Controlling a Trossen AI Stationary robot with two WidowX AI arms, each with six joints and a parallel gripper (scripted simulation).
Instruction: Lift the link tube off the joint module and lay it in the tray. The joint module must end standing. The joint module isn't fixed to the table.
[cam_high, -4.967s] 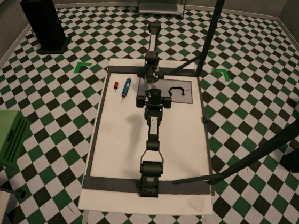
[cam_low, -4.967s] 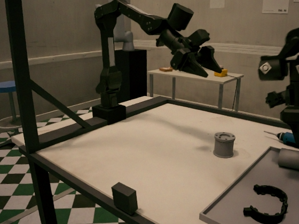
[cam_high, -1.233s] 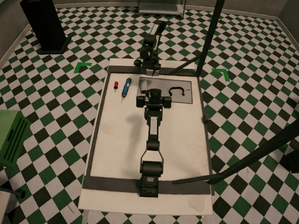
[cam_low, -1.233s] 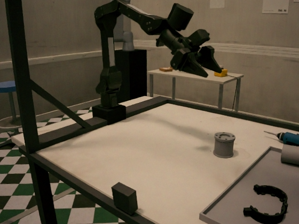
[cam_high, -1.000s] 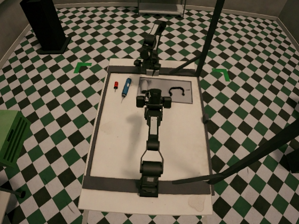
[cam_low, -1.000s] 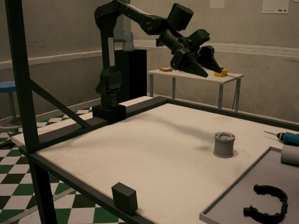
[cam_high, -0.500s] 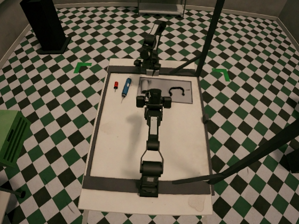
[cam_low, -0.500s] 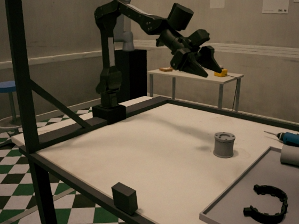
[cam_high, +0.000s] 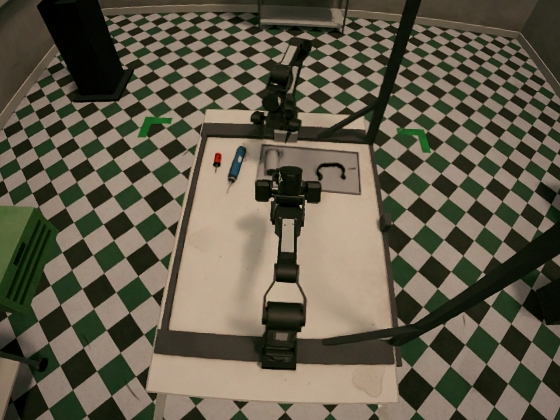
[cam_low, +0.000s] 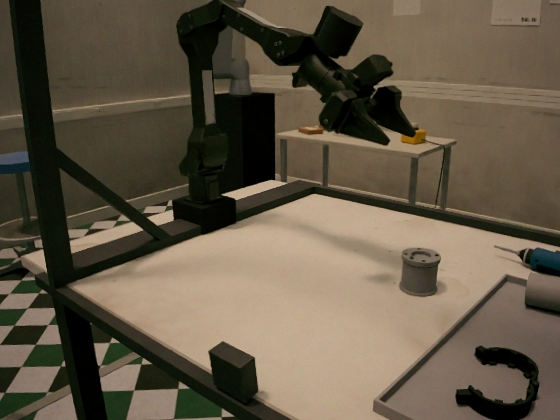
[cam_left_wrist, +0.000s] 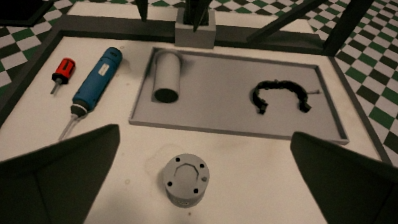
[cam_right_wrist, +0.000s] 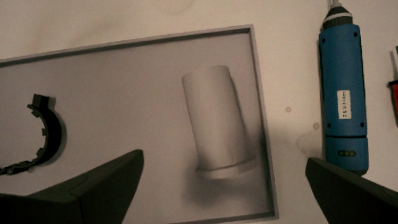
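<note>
The white link tube (cam_high: 271, 161) (cam_low: 542, 292) (cam_left_wrist: 167, 76) (cam_right_wrist: 215, 120) lies on its side at one end of the grey tray (cam_high: 305, 160) (cam_low: 450, 350) (cam_left_wrist: 225, 100) (cam_right_wrist: 125, 90). The grey joint module (cam_low: 420, 271) (cam_left_wrist: 186, 179) stands upright on the table, just in front of the tray; in the top view the left arm hides it. My left gripper (cam_high: 288, 177) (cam_low: 400, 136) (cam_left_wrist: 207, 136) is open and empty, high above the module. My right gripper (cam_high: 286, 134) (cam_right_wrist: 225, 161) is open and empty, above the tube.
A black clamp ring (cam_right_wrist: 47, 135) lies in the tray. A blue driver (cam_high: 237, 162) (cam_left_wrist: 97, 80) (cam_right_wrist: 342, 100) and a small red screwdriver (cam_high: 217, 160) (cam_left_wrist: 62, 72) lie beside the tray. A dark block (cam_low: 233, 371) sits on the table edge.
</note>
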